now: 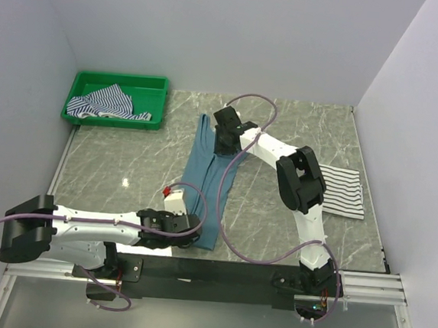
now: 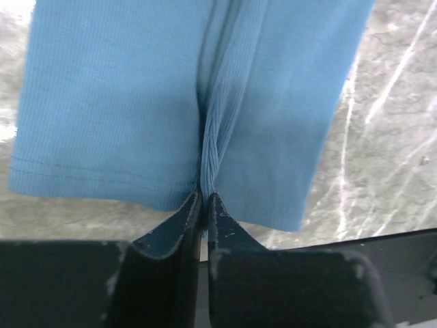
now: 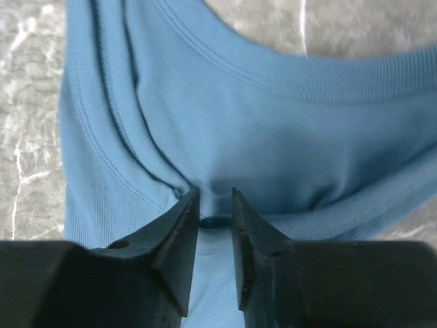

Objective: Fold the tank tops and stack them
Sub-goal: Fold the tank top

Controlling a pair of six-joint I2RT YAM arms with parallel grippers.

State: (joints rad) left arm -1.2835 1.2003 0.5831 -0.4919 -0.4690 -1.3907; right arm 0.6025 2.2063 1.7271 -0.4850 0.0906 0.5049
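Across the middle of the tabletop (image 1: 127, 164) the teal top (image 1: 207, 171) lies as a long narrow strip, hem near the arms' bases, neckline far. The left pincer (image 2: 203, 198) is clenched on a pleat of the hem. The right pincer (image 3: 213, 198) sits at the neckline with jaws a little parted and puckered cloth between the tips, so it looks released rather than gripping. The black-striped top (image 1: 339, 191) lies flat and folded, well apart to the right; the blue-striped top (image 1: 105, 102) lies crumpled in the tray (image 1: 119, 77). The lengthwise fold is not done yet. Next should come that fold, then a crosswise fold, hem to neckline, which calls for fresh grips at one end's corners, then a carry onto the black-striped top.
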